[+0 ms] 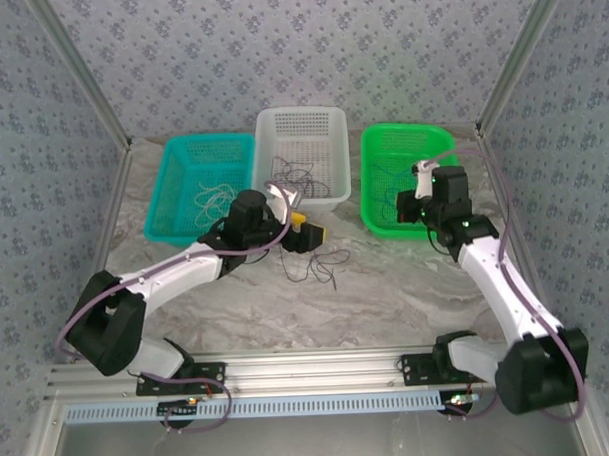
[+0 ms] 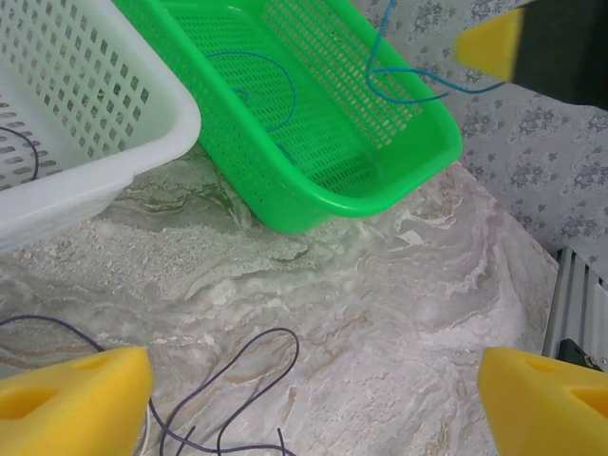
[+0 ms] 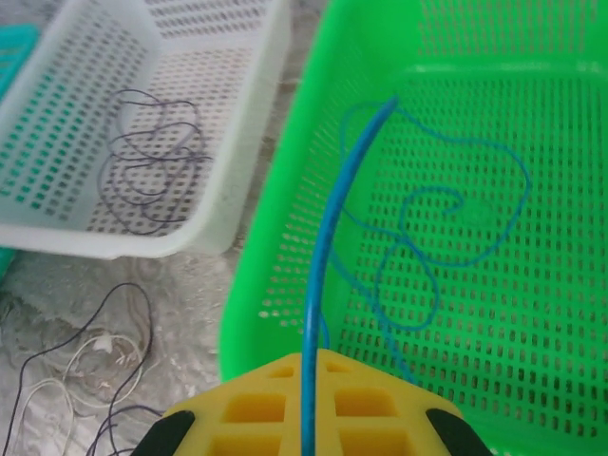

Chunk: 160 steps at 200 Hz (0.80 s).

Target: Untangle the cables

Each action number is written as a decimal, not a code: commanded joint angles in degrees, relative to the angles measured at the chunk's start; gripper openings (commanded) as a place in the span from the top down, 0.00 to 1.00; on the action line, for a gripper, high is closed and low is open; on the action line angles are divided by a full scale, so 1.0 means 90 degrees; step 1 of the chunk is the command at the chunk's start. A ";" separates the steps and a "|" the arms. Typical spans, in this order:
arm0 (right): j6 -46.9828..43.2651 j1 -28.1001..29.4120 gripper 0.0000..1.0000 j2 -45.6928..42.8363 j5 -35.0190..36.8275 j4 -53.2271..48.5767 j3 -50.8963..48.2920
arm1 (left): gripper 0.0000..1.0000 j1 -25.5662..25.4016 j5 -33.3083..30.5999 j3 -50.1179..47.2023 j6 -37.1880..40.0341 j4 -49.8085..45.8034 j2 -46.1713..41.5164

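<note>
Yellow pads (image 3: 266, 408) of the right tool (image 3: 309, 399) were pressed together on a blue cable (image 3: 328, 237), holding it over the green basket (image 3: 275, 237), apparently to drop it in by colour. The left tool (image 2: 309, 399) hung spread above loose dark and whitish cables (image 1: 311, 268) on the desk (image 2: 408, 285), with open room short of the white basket (image 2: 95, 161).

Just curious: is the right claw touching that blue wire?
Touching. The right wrist view shows the blue wire pinched in the shut right gripper.
</note>
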 commanded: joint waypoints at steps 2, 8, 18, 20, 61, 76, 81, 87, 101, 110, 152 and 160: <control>0.0310 -0.0502 1.00 0.0831 -0.1245 0.0065 0.0360 | 0.11 -0.0049 -0.0210 -0.0254 -0.0024 0.0114 -0.0202; 0.0310 -0.0577 1.00 0.1103 -0.1380 -0.0040 0.0526 | 0.11 -0.0053 -0.0233 -0.0307 -0.0044 0.0114 -0.0200; 0.0329 -0.0652 1.00 0.1490 -0.1442 -0.0219 0.0784 | 0.11 -0.0051 -0.0286 -0.0385 -0.0069 0.0119 -0.0200; 0.0329 -0.0657 1.00 0.1522 -0.1445 -0.0228 0.0807 | 0.11 -0.0048 -0.0295 -0.0396 -0.0073 0.0119 -0.0207; 0.0538 -0.0895 0.89 0.2395 -0.1497 -0.0432 0.1208 | 0.10 -0.0052 -0.0649 -0.0724 -0.0098 0.0047 -0.0374; 0.0583 -0.0989 0.52 0.2591 -0.1207 -0.0640 0.1326 | 0.09 -0.0051 -0.0800 -0.0745 -0.0041 -0.0159 -0.0400; 0.0583 -0.0998 0.39 0.2617 -0.1098 -0.0709 0.1354 | 0.09 -0.0048 -0.0840 -0.0739 -0.0035 -0.0237 -0.0395; 0.0569 -0.1015 0.32 0.2628 -0.0961 -0.0755 0.1350 | 0.09 -0.0050 -0.0897 -0.0741 -0.0026 -0.0318 -0.0404; 0.0499 -0.1022 0.29 0.2528 -0.0873 -0.0751 0.1264 | 0.09 -0.0044 -0.1058 -0.0736 -0.0037 -0.0476 -0.0452; 0.0491 -0.1006 0.26 0.2379 -0.0870 -0.0719 0.1175 | 0.08 -0.0046 -0.1130 -0.0769 -0.0026 -0.0524 -0.0491; 0.0272 -0.0539 0.16 0.1159 -0.0418 -0.0702 0.0684 | 0.07 -0.0044 -0.1700 -0.0996 -0.0149 -0.0467 -0.0724; 0.0247 -0.0330 0.15 0.0835 -0.0264 -0.0702 0.0564 | 0.07 -0.0035 -0.1721 -0.1028 -0.0139 -0.0479 -0.0741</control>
